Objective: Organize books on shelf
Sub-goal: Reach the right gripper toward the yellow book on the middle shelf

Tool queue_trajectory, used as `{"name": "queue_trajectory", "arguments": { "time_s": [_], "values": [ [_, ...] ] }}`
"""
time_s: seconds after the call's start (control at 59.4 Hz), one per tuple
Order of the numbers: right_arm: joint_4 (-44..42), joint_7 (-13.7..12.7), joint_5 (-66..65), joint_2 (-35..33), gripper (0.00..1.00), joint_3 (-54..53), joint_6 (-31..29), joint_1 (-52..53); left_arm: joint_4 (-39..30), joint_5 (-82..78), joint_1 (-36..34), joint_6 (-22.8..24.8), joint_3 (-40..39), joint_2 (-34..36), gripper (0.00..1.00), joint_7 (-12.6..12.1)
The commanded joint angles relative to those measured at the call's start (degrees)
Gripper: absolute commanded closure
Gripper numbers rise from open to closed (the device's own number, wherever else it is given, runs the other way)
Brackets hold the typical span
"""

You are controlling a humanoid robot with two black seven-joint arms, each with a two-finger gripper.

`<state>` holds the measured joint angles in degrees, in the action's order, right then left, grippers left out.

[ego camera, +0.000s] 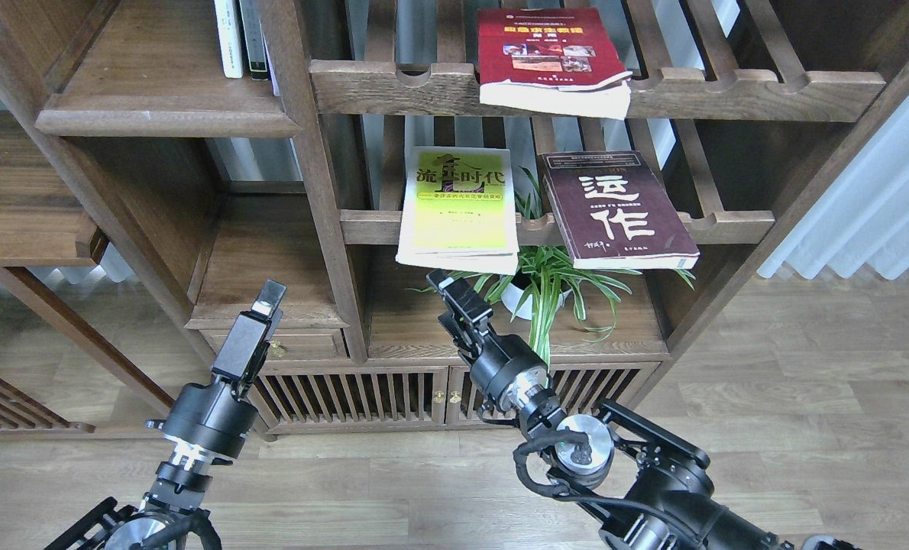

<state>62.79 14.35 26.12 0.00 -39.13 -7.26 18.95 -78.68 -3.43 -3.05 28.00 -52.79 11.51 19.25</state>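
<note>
Three books lie flat on slatted racks, overhanging the front rails: a lime-yellow book (458,206) and a dark maroon book (615,210) on the middle rack, a red book (550,57) on the upper rack. The solid dark-brown shelf (156,92) with a rounded front lip is at the upper left. My right gripper (443,284) is just below the lime-yellow book's front edge, seen edge-on, holding nothing. My left gripper (269,294) is raised in front of the lower left compartment, also edge-on and empty.
Thin white and dark books (240,38) stand at the shelf's back right. A spider plant in a white pot (527,298) stands under the middle rack, right of my right gripper. A vertical post (325,206) separates the shelf from the racks. A drawer-top board (267,260) is low left.
</note>
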Motion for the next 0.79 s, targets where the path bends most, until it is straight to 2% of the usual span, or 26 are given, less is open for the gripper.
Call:
{"name": "queue_trajectory", "arguments": {
  "time_s": [0.0, 0.168, 0.303, 0.472, 0.775],
  "values": [
    [0.1, 1.4, 1.6, 0.0, 0.06, -0.1, 0.3, 0.6, 0.5, 0.0, 0.1, 0.0, 0.3, -0.1, 0.01, 0.0],
    [0.1, 1.8, 4.7, 0.0, 0.09, -0.2, 1.7, 2.2, 0.5, 0.0, 0.1, 0.0, 0.3, -0.1, 0.01, 0.0],
    [-0.2, 3.4, 8.1, 0.0, 0.08, -0.2, 4.2, 4.7, 0.5, 0.0, 0.1, 0.0, 0.3, -0.1, 0.01, 0.0],
    [-2.7, 3.5, 11.0, 0.0, 0.08, -0.2, 7.4, 7.1, 0.5, 0.0, 0.1, 0.0, 0.4, -0.4, 0.00, 0.0],
    [-4.8, 3.6, 13.7, 0.0, 0.08, -0.3, 7.6, 7.8, 0.7, 0.0, 0.1, 0.0, 0.7, -1.2, 0.01, -0.1]
  ]
}}
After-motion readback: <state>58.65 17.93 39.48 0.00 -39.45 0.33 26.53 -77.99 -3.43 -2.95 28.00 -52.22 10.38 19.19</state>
